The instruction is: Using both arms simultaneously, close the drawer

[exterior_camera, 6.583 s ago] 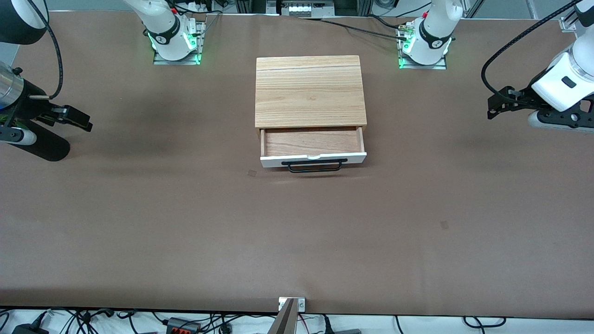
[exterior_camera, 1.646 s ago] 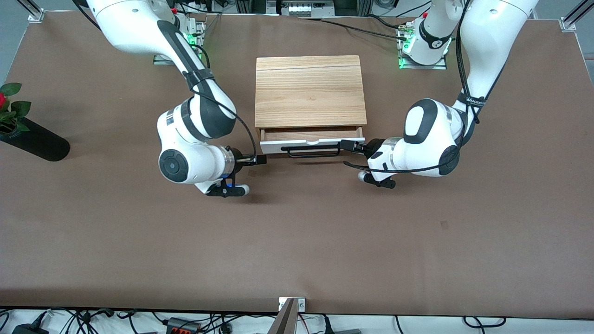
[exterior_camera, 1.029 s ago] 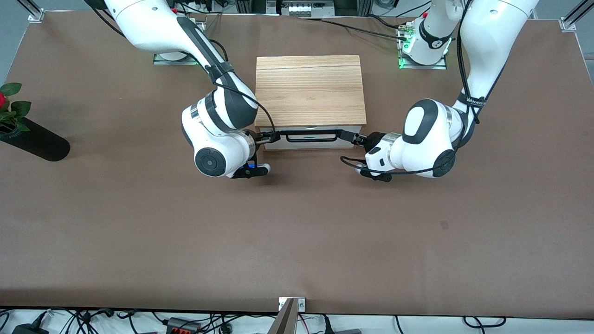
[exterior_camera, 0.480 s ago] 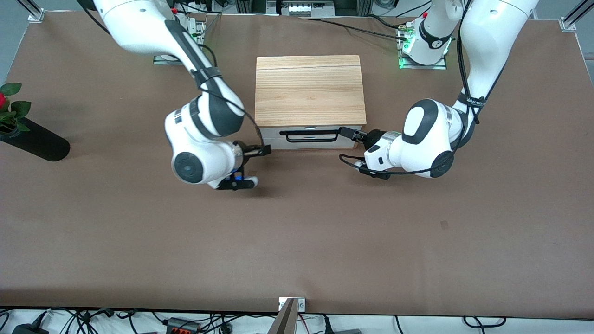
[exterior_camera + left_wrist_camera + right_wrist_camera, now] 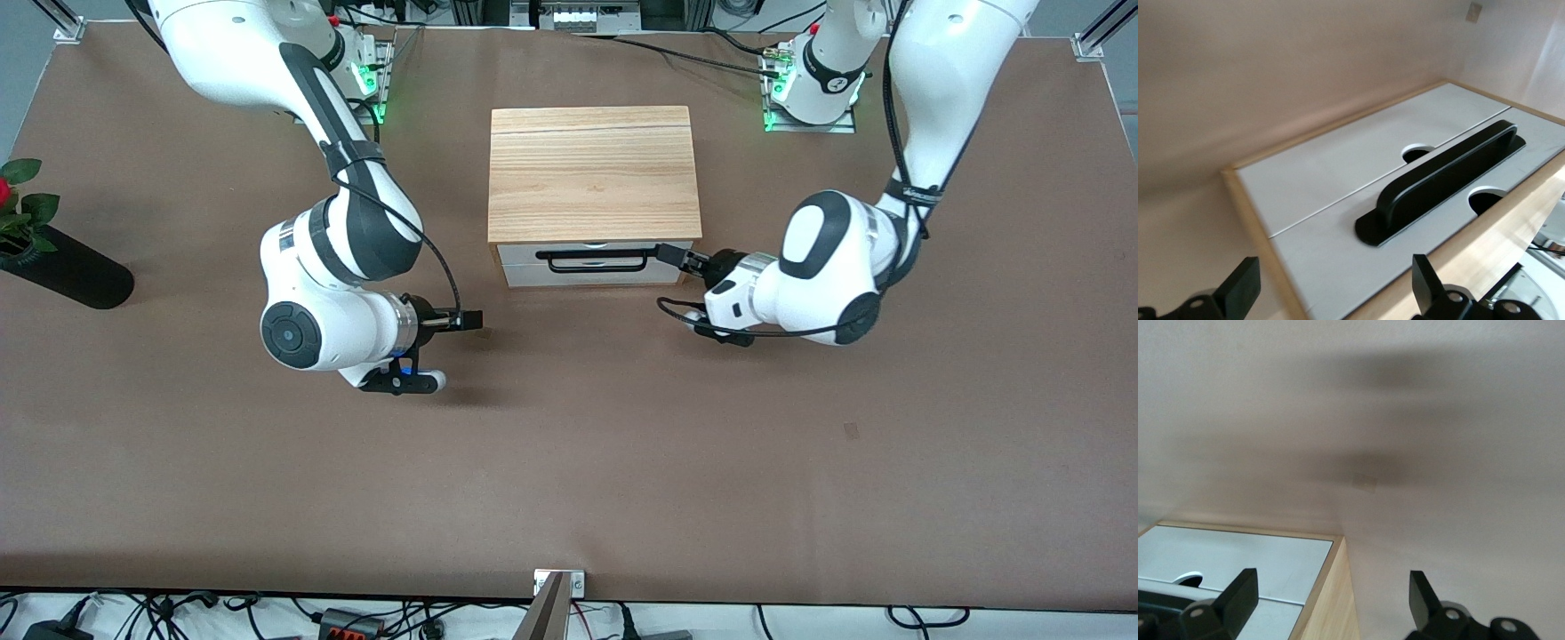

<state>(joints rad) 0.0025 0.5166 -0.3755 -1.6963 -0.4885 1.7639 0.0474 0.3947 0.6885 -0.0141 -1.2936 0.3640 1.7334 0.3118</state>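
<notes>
The drawer, a rigid light slider best pushed on its white face, sits flush; the left tool beside it and the right tool over the tabletop both gape empty.

I work in a robotics lab. My two arms are bolted to metal base plates with green status lights, on a wide table covered in plain brown sheeting. Loose cables and power plugs lie along the table's edge nearest the front camera, aluminium framing stands by my bases, and a lone cabinet sits mid-table as a test prop.
</notes>
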